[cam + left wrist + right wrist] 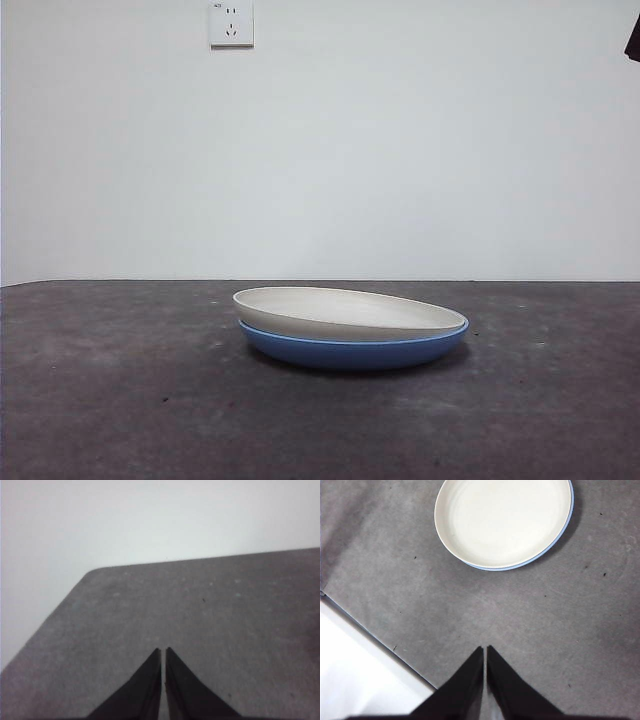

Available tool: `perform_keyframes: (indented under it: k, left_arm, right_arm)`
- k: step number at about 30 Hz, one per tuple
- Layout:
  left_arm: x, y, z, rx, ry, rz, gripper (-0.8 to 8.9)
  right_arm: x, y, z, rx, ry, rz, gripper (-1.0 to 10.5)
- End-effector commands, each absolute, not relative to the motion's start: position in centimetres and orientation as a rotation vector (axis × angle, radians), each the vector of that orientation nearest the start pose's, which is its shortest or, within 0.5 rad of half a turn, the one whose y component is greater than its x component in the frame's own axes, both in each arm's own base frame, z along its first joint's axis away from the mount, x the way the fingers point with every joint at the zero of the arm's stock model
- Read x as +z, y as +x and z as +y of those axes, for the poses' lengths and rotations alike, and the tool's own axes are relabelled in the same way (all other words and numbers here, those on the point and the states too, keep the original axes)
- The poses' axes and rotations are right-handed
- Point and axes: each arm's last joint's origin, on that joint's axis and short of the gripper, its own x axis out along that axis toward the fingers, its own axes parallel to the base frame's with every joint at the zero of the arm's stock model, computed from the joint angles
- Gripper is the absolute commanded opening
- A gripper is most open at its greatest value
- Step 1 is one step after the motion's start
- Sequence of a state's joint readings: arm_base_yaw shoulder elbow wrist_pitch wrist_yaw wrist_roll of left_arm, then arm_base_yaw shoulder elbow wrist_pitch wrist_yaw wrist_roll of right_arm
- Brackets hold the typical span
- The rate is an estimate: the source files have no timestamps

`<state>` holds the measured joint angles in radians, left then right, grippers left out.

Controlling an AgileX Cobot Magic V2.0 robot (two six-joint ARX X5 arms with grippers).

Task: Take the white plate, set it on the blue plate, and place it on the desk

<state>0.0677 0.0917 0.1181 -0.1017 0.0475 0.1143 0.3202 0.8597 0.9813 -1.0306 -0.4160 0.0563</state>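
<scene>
White plate (350, 312) sits tilted inside blue plate (355, 350), middle of desk (120, 400). Right gripper (485, 649) closed, empty, well back from plates. Left gripper (163, 650) closed too, far off. Risk: lifting white plate could drag blue one (tight nesting). Blue plate's inside hidden; rim and outer side show.

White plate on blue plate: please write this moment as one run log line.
white plate: tilted in blue plate | left gripper: shut, empty | right gripper: shut, empty, clear of plates
</scene>
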Motion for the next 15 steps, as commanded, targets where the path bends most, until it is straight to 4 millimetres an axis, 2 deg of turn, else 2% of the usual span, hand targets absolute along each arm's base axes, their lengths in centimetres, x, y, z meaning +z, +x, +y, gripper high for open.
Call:
perform_keyframes:
  k: [1,8,15]
  left_arm:
    - [18.1,9.6,0.5,0.022,0.112,0.063,0.16]
    - [16.1,9.6,0.5,0.021,0.106,0.09,0.16]
    - [15.1,9.6,0.5,0.016,0.102,0.163,0.15]
  right_arm:
    - [32.3,13.2,5.7,0.672,0.084,0.927,0.1]
    - [32.3,13.2,5.7,0.672,0.084,0.927,0.1]
    - [32.3,13.2,5.7,0.672,0.084,0.926,0.1]
